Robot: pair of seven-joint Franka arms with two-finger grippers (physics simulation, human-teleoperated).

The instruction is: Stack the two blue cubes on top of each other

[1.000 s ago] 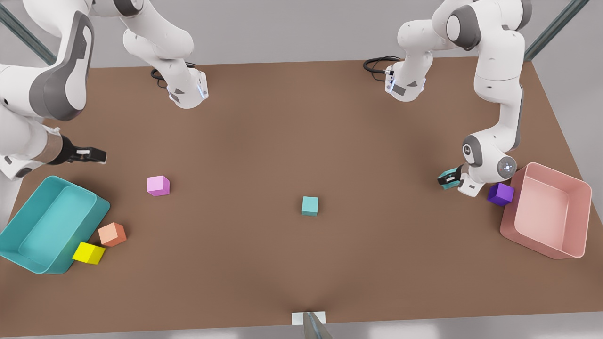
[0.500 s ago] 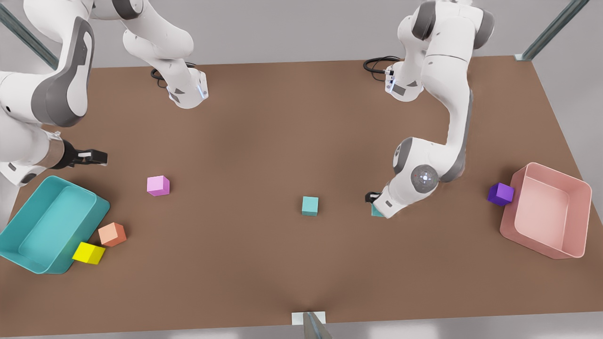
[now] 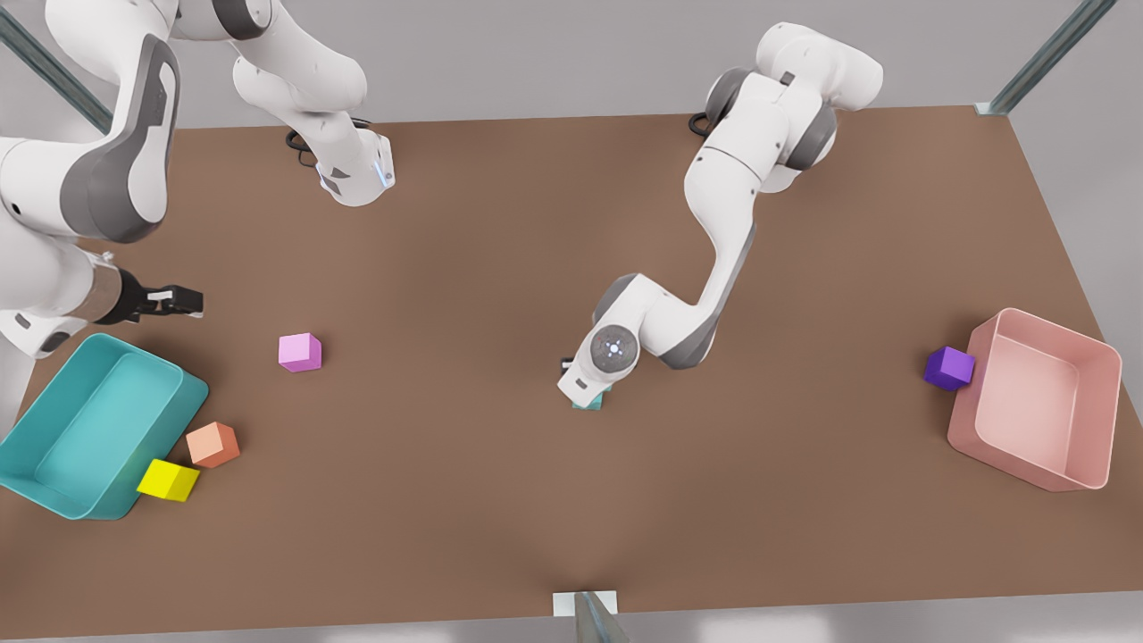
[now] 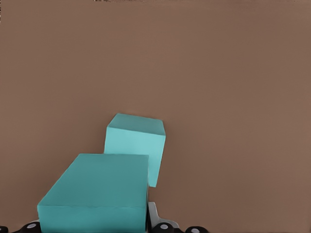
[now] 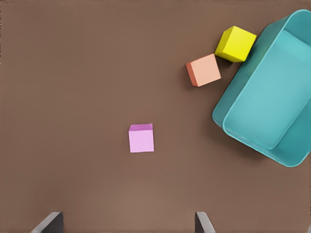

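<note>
One blue cube (image 4: 97,191) is held in my left gripper (image 3: 577,382), which is shut on it. This gripper hangs over the middle of the table. The second blue cube (image 4: 135,143) rests on the table just beyond the held one, slightly offset from it. In the front view a strip of that resting cube (image 3: 588,404) peeks out below the left hand, which hides the held cube. My right gripper (image 3: 179,300) waits open above the table at the front view's left, its fingertips (image 5: 50,222) spread wide with nothing between them.
A pink cube (image 3: 299,352), an orange cube (image 3: 213,444) and a yellow cube (image 3: 169,480) lie near the teal bin (image 3: 54,500) at the front view's left. A purple cube (image 3: 948,368) touches the pink bin (image 3: 1098,357) on the right.
My left arm has swung from beside the purple cube toward the front view's left, carrying its blue cube over to the resting blue cube. The right arm has barely moved.
</note>
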